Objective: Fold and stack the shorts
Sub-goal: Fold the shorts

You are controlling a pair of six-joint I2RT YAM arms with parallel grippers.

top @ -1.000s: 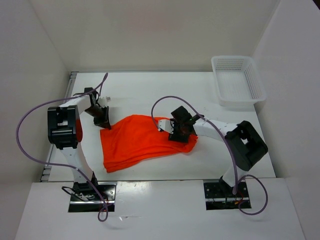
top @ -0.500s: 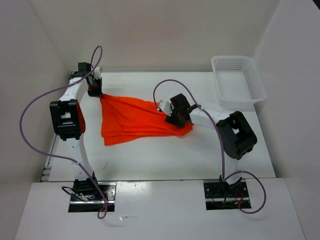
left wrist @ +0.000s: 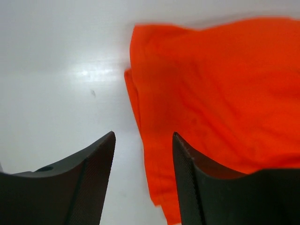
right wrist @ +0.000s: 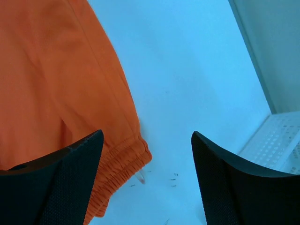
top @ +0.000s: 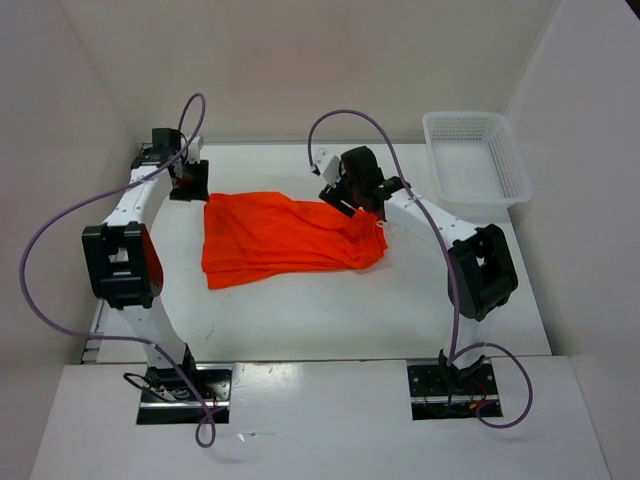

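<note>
The orange shorts (top: 285, 236) lie spread flat across the middle of the table, with the elastic waistband (right wrist: 117, 166) at their right end. A drawstring tip (right wrist: 140, 177) pokes out beside the waistband. My left gripper (top: 190, 186) hovers open at the shorts' far left corner. In the left wrist view the shorts' edge (left wrist: 150, 140) lies on the table below the left gripper (left wrist: 143, 136), and nothing is gripped. My right gripper (top: 352, 198) stands open over the far right corner. In the right wrist view the right gripper (right wrist: 147, 133) is wide apart above bare table, just right of the shorts (right wrist: 61, 84).
A white mesh basket (top: 476, 160) sits at the far right corner of the table; its corner (right wrist: 281, 145) shows in the right wrist view. White walls close in the back and both sides. Purple cables loop above both arms.
Both arms moved toward the far side, dragging the shorts back and spreading them flatter. The left gripper opened and let go of the left corner. The right gripper widened a little.
</note>
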